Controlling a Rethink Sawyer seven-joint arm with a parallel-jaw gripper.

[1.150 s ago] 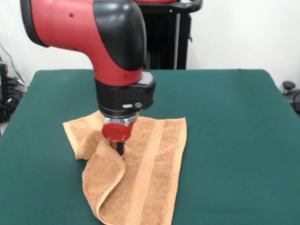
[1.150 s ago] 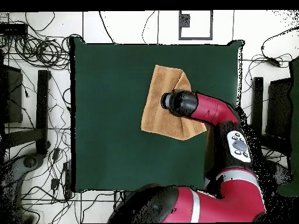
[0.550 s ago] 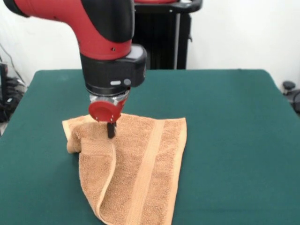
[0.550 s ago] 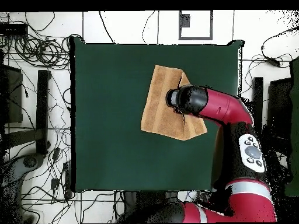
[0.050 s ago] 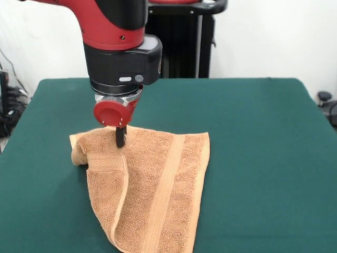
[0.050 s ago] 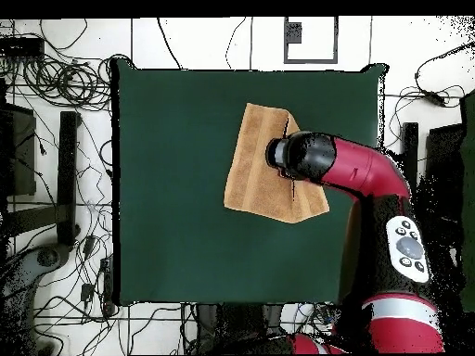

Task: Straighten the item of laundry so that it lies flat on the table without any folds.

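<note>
Orange-tan terry-cloth towel (image 5: 152, 190) is spread on the dark green felt table (image 5: 253, 158); its bunched corner fold is seen from the front, while overhead the red arm (image 6: 353, 171) hides that part of the towel (image 6: 255, 167). Cables (image 6: 56, 79) are seen on the floor around the table. The black gripper (image 5: 120, 138) is raised above the towel; it is closed.
</note>
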